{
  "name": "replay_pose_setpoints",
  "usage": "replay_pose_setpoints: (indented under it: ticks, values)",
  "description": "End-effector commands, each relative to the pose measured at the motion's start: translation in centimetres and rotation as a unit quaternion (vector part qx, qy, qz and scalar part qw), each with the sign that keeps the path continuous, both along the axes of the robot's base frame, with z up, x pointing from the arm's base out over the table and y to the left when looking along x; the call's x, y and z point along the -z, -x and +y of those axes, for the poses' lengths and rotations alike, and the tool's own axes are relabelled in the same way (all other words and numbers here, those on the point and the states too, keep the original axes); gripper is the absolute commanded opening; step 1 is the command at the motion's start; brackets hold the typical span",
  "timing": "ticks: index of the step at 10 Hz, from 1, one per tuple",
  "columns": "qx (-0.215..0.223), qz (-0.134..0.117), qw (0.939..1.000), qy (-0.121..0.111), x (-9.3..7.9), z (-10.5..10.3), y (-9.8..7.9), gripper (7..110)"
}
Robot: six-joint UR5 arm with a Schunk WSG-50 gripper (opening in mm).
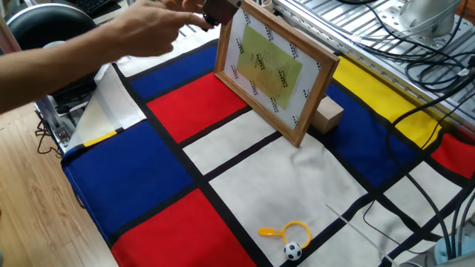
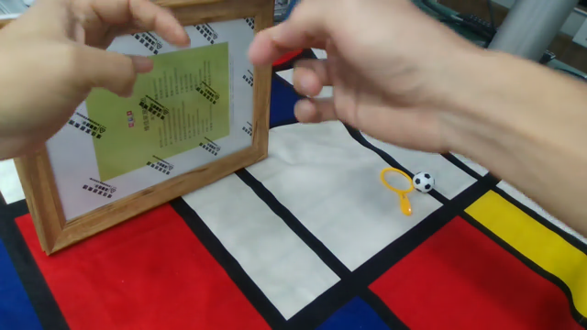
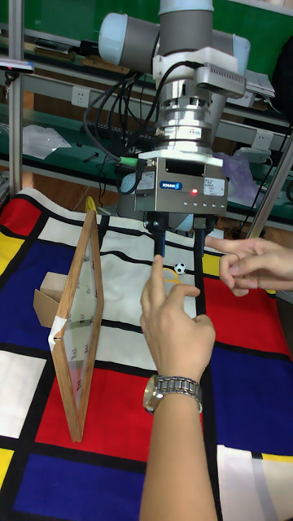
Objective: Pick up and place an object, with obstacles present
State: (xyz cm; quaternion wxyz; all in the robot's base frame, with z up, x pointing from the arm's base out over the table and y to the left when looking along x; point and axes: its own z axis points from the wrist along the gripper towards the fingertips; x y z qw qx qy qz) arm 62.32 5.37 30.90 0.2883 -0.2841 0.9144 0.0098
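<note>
The object, a small tan wooden cube (image 1: 329, 116), rests on the cloth right behind the obstacle, an upright wooden-framed picture (image 1: 273, 68) with a yellow-green printed sheet. In the tall fixed view the cube (image 3: 47, 305) lies left of the frame (image 3: 78, 342), which shows edge-on. My gripper (image 3: 180, 244) hangs open above the cloth to the right of the frame, with nothing between its fingers (image 3: 160, 241). A person's raised forefinger (image 3: 154, 273) stands just below the left finger. In one fixed view only the gripper's dark body (image 1: 217, 9) shows at the top edge.
A person's hand with a wristwatch (image 3: 174, 334) and a second hand (image 3: 254, 267) are close under the gripper and fill much of the other fixed view (image 2: 404, 82). A yellow ring (image 1: 294, 231) and a tiny football (image 1: 293, 251) lie near the cloth's front. Cables (image 1: 415, 67) run at the right.
</note>
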Motion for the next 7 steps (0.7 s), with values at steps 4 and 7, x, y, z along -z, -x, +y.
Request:
replay_pose_setpoints:
  ticks: [4,7]
  values:
    - [-0.006,0.089,0.9960,0.006,2.3,1.2,4.4,44]
    - [0.007,0.136,0.9907,-0.003,3.0,1.4,6.1,44]
